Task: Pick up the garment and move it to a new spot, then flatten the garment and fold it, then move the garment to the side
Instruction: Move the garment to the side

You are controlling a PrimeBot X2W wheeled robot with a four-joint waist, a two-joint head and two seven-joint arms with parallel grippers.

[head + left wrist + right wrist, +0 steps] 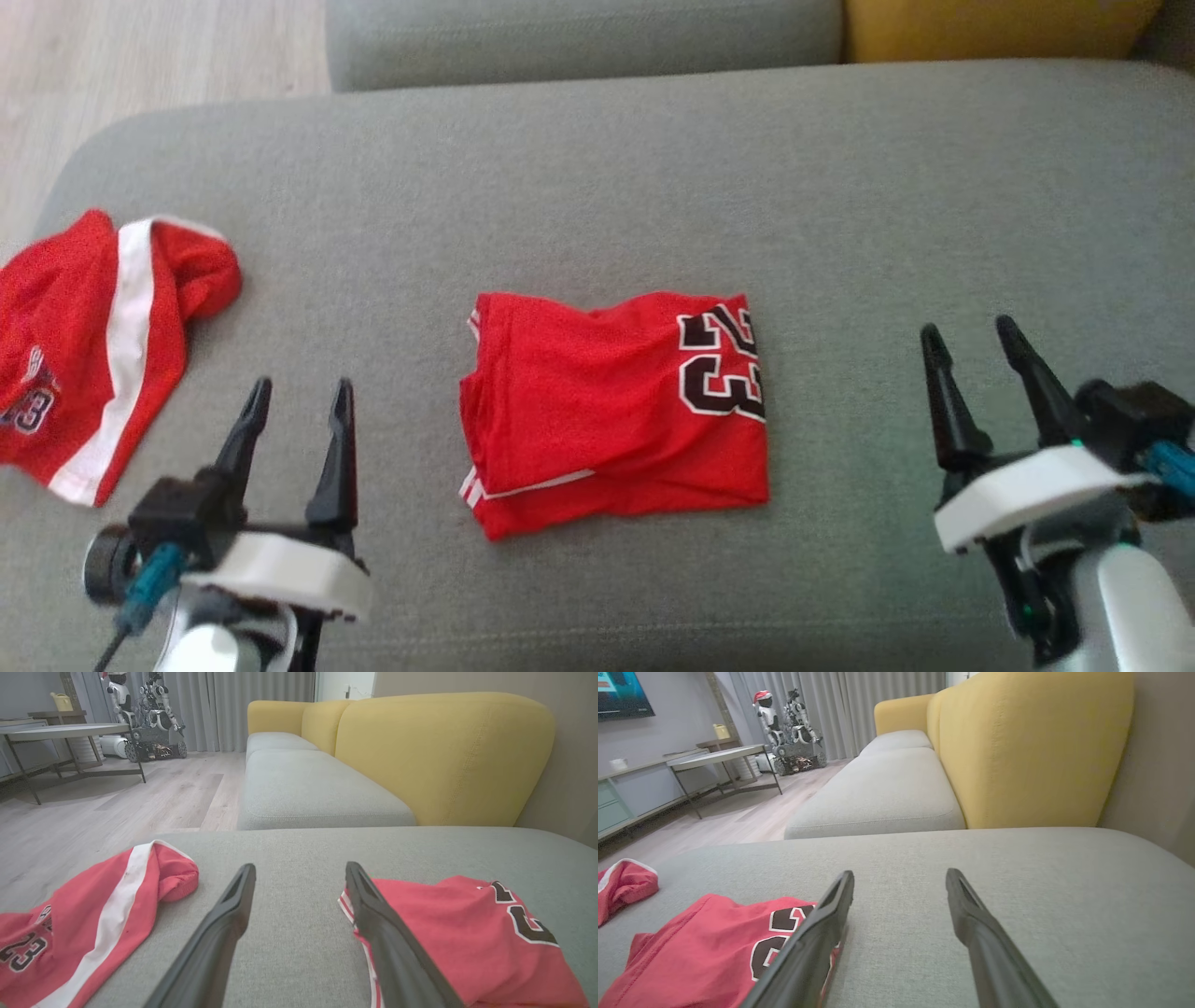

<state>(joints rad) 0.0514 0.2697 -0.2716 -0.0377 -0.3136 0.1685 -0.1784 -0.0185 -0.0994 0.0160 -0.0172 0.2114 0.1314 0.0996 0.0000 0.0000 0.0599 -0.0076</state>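
Sofa cushion (597, 168), grey and broad, beneath both arms. Folded red jersey (611, 411) flat at its middle, between the two sets of fingers and about level with their tips; long axis crosswise, running from one set towards the other, square to the fingers' own direction. Second red garment (84, 355), white-striped and rumpled, out beyond the left fingers (338, 439) on their outer side, cut off by the head view's edge, full extent unknown. Left fingers spread wide, holding nothing, near the jersey's striped end; in the left wrist view, inner finger drawn across that end, contact or gap hard to judge. Right fingers (945, 392) equally wide apart and empty, farther from the numbered end, bare cushion between. Right arm the one for the sideways move, folding seemingly done. Black numerals (724, 359) at the end nearest the right fingers, wrapped over the fold and not fully readable; layers beneath the top face hidden.
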